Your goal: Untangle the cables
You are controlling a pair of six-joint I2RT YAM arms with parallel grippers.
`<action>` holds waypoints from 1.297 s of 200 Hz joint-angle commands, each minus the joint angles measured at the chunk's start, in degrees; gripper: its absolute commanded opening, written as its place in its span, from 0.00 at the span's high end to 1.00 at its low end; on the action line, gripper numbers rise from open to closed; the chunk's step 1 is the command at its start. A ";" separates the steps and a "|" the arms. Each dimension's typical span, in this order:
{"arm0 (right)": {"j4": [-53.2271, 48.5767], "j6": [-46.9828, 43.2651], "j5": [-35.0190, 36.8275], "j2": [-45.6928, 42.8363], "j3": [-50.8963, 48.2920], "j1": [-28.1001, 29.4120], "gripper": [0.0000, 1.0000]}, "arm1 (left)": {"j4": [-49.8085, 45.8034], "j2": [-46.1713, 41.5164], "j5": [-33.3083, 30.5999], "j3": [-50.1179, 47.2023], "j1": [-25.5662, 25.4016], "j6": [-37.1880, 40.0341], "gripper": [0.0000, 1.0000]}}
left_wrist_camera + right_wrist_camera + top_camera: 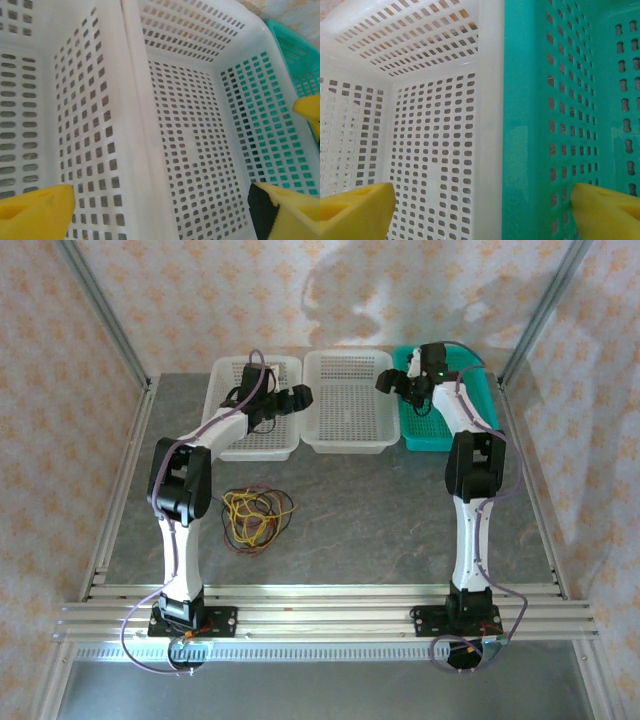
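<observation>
The cables (pixel 257 518) lie in one mixed tangle of yellow, red and black loops on the grey table, just right of the left arm's upright link. Both grippers are far from them, up at the baskets. My left gripper (pixel 300 397) hovers over the shared rims of the left and middle white baskets. In the left wrist view it (pixel 165 210) is open, yellow fingertips (pixel 35 207) wide apart, nothing between them. My right gripper (pixel 388 383) hovers over the seam between the middle white basket and the teal basket. It (pixel 482 212) is open and empty too.
Three perforated baskets stand in a row at the back: left white basket (pixel 226 445), middle white basket (pixel 345 445), teal basket (pixel 440 440). Aluminium frame posts (pixel 110 340) flank the table. A metal rail (pixel 330 605) runs along the near edge.
</observation>
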 commanded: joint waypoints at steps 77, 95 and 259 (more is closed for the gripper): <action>1.94 -0.78 9.40 -3.73 1.81 1.42 0.07 | -4.77 -3.99 -1.59 2.08 0.10 3.97 0.02; 4.88 -0.63 14.88 -8.76 -2.45 1.50 0.06 | -5.61 -8.10 -4.69 -0.29 0.02 4.47 0.01; 46.34 5.33 35.39 -57.10 -71.27 32.53 0.00 | -5.49 -61.14 -34.00 -55.78 -10.44 -10.15 0.01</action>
